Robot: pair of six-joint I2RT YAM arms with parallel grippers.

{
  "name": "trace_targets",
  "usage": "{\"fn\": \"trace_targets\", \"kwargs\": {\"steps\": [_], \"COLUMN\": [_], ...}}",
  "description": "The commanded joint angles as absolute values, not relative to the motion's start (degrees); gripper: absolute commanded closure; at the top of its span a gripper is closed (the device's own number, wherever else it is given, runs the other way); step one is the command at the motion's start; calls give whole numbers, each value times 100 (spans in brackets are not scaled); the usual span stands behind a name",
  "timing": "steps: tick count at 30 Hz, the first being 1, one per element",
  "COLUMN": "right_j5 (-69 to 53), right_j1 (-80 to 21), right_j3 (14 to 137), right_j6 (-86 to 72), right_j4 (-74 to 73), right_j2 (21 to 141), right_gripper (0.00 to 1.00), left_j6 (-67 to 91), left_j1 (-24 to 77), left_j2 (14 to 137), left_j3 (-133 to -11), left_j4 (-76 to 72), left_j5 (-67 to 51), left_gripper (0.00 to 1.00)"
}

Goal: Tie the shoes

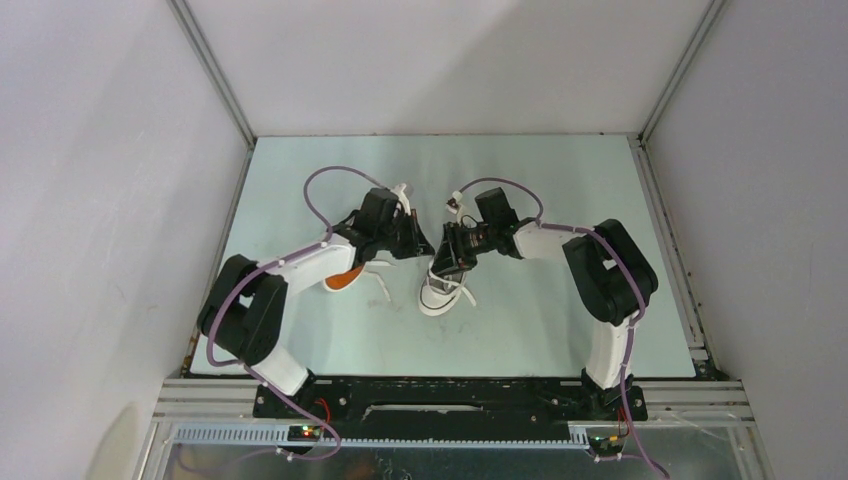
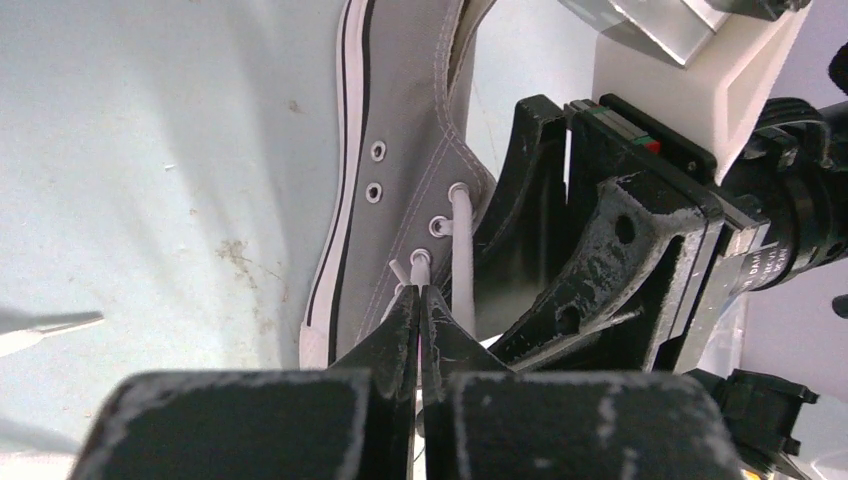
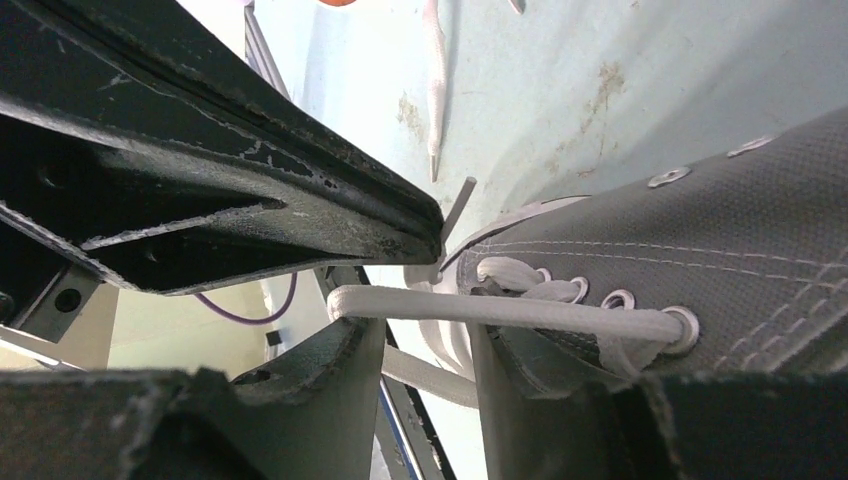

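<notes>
A grey sneaker (image 1: 437, 292) with white laces lies at the table's middle, both grippers on its lacing. In the left wrist view my left gripper (image 2: 420, 300) is shut on a thin white lace beside the shoe's (image 2: 400, 130) eyelets; a lace tip sticks out past the jaws. In the right wrist view my right gripper (image 3: 425, 340) is open. A taut white lace (image 3: 500, 310) runs from an eyelet across both its fingertips. The shoe's grey side (image 3: 720, 230) fills the right. The second shoe (image 1: 343, 281) shows its orange sole under my left arm.
A loose lace end (image 3: 435, 90) lies on the pale green mat beyond the shoe. Another lace tip (image 2: 45, 325) lies on the mat at the left. My two grippers (image 1: 432, 250) are nearly touching. White walls enclose the table on three sides.
</notes>
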State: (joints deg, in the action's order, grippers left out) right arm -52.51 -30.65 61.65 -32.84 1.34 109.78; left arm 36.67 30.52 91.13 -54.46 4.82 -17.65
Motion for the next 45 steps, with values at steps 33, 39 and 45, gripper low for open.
{"fn": "trace_targets", "kwargs": {"steps": [33, 39, 45], "right_j5": [-2567, -1433, -806], "right_j1": [-3267, -3548, -3883], "right_j3": [6290, 6977, 8054], "right_j6": [-2829, -2500, -2196], "right_j4": [-1724, -2835, -3769], "right_j2": [9922, 9779, 10076], "right_gripper": [100, 100, 100], "left_j6": [4321, 3994, 3808], "left_j1": [2892, 2900, 2915], "left_j2": [8389, 8091, 7910], "left_j3": [-4648, -4716, -4807], "left_j4": [-73, 224, 395], "left_j5": [-1660, -1651, -1752], "left_gripper": [65, 62, 58]}}
